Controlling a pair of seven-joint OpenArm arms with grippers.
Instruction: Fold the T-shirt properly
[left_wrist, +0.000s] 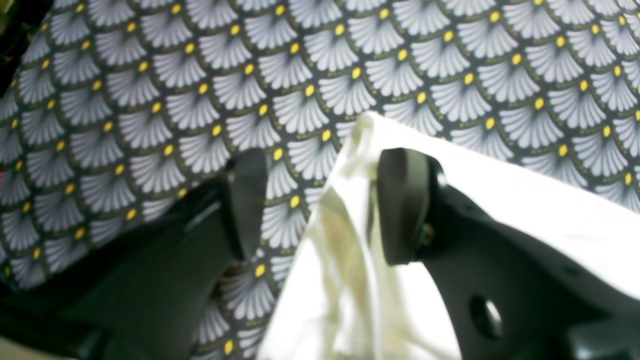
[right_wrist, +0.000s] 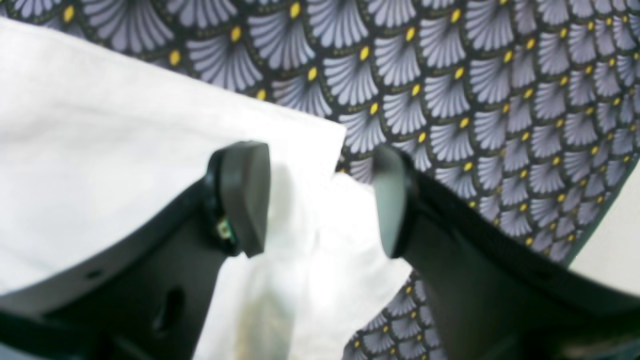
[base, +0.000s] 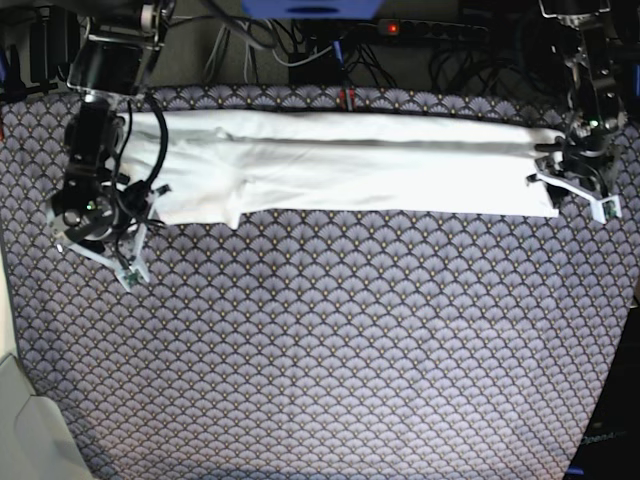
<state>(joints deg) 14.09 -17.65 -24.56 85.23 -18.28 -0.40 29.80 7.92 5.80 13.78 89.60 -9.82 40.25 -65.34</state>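
Observation:
The T-shirt (base: 350, 165) lies as a long white strip, plain side up, across the far part of the table. My left gripper (base: 577, 195) sits at the strip's right end. In the left wrist view its jaws (left_wrist: 322, 200) stand apart, with a raised corner of the T-shirt (left_wrist: 500, 200) between them, against the right finger and not clamped. My right gripper (base: 100, 258) is at the strip's left end, slightly nearer than the cloth. Its jaws (right_wrist: 317, 200) are open with a bunched fold of the T-shirt (right_wrist: 100, 150) lying loose between the fingers.
A dark tablecloth (base: 330, 350) with a white fan pattern and yellow dots covers the whole table. Cables and a power strip (base: 430, 30) run behind the far edge. A pale surface (base: 25, 420) borders the table's near left corner.

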